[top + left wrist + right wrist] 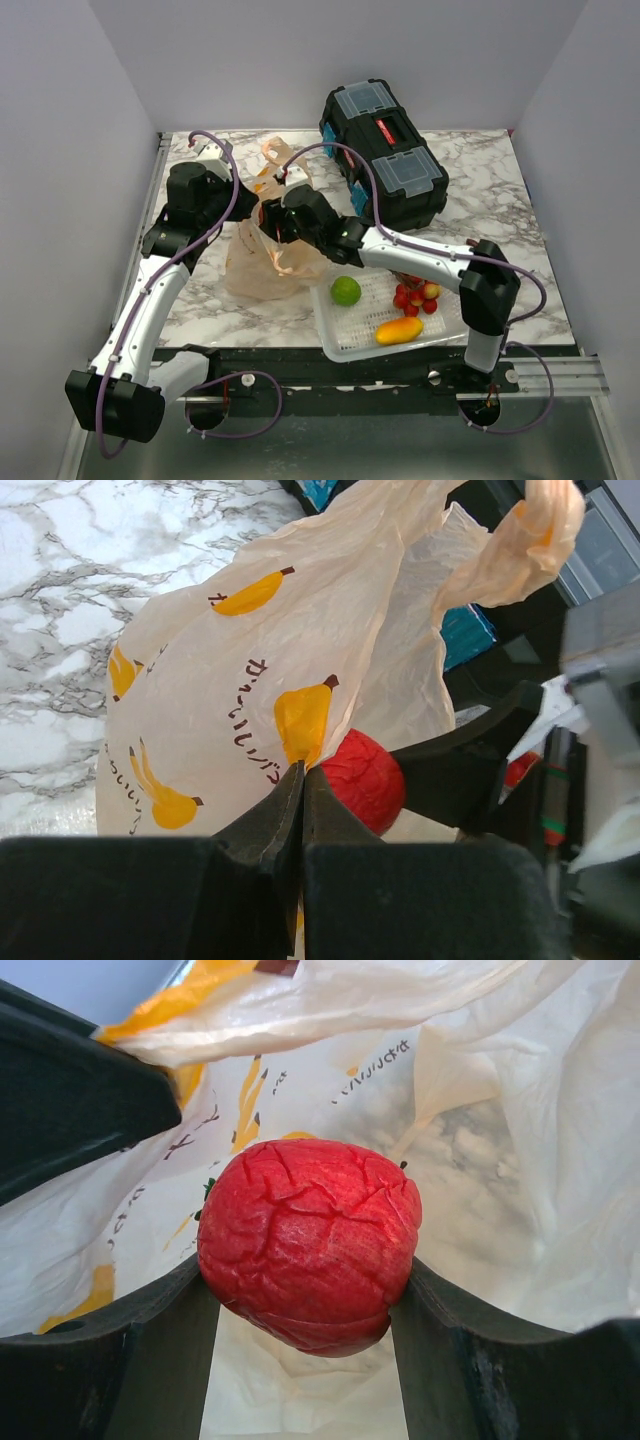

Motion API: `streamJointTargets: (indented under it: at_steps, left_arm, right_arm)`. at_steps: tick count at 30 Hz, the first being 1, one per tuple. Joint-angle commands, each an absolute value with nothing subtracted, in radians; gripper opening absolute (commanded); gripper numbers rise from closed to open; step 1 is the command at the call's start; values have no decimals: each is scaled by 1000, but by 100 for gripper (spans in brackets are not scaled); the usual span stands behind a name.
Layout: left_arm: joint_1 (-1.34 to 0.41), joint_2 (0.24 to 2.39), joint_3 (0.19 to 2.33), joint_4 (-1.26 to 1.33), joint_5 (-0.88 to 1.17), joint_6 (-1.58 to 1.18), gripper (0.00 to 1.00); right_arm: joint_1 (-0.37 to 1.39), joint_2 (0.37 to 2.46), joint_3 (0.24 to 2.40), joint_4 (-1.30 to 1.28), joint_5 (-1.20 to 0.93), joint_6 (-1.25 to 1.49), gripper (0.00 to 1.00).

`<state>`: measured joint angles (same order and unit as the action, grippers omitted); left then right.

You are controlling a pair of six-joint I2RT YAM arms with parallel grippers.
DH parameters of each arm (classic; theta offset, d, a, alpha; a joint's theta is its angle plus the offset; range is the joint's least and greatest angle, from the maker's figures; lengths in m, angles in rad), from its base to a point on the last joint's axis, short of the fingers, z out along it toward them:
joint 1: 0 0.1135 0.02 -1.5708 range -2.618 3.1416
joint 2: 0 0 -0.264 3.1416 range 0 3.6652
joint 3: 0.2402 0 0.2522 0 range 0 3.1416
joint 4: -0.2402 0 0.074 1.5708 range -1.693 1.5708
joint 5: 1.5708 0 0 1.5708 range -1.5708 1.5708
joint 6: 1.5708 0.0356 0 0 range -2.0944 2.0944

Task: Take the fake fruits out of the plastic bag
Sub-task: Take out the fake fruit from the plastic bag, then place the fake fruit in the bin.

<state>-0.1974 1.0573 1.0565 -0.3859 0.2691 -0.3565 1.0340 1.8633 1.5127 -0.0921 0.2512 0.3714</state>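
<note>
Right wrist view: right tool pinches wrinkled red round plastic fruit within crinkly peach-tan plastic bag, its film close around; left tool is pressed together on the bag's edge.

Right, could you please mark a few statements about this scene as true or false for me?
1. The right arm's fingers grip the red round fruit. True.
2. The left arm's fingers stand wide open. False: they are shut, pinching the plastic bag.
3. The green ball lies in the white basket. True.
4. The black toolbox stands at the near edge of the table. False: it stands at the far side, behind the bag.
</note>
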Motion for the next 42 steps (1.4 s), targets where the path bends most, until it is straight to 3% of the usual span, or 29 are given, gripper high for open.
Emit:
streamJointTargets:
  at_steps: [1, 16, 29, 42]
  left_arm:
    - [-195, 1040, 1063, -384, 244, -348, 0]
    - [-195, 1048, 1065, -385, 242, -347, 0]
    - [-195, 1051, 1067, -385, 255, -353, 0]
    - [-195, 1043, 1067, -382, 272, -359, 0]
  right_arm:
    - [1032, 1761, 1466, -19, 283, 397, 22]
    - [1023, 1364, 1191, 14, 452, 366, 20]
    - [1020, 1012, 899, -281, 635, 492, 20]
    - [1020, 999, 749, -516, 647, 711, 20]
